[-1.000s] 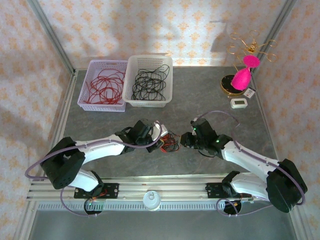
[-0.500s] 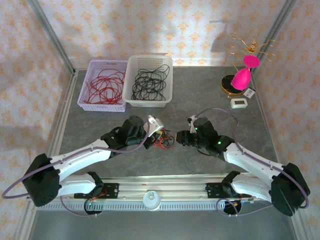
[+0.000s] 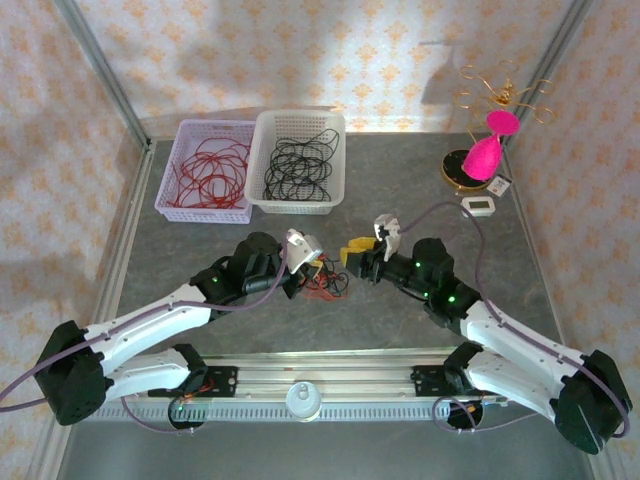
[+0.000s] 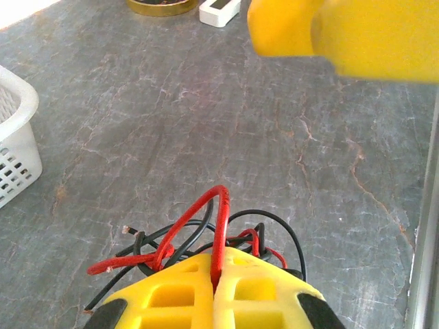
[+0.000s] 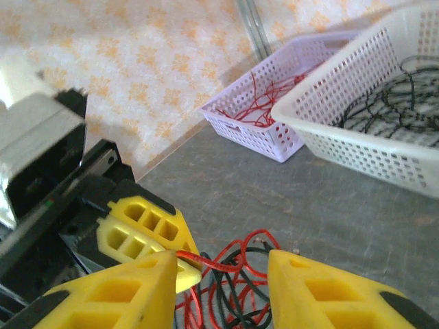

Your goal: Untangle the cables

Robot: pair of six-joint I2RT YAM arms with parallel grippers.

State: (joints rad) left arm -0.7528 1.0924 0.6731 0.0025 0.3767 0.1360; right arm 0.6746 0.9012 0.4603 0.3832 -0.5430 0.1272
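The cables (image 3: 328, 282) hang as a small knot of red and black wire above the grey table between my two grippers. My left gripper (image 3: 312, 266) is shut on a red loop (image 4: 220, 219) that rises out of the knot, its yellow jaws pressed together around the wire (image 4: 216, 264). Black strands (image 4: 278, 221) curl beside that loop. My right gripper (image 3: 352, 254) hovers just right of the knot, open, its yellow fingers (image 5: 147, 284) spread apart with the tangle (image 5: 236, 288) hanging beyond them. Nothing is held between them.
A lilac basket (image 3: 200, 213) of red wires and a white basket (image 3: 292, 207) of black wires stand at the back left. A pink and gold ornament (image 3: 483, 155) and a small white device (image 3: 476, 206) sit at the back right. Metal rails edge the table.
My left gripper has shut on the red loop and has risen. My right gripper has opened and drawn up and away from the knot.
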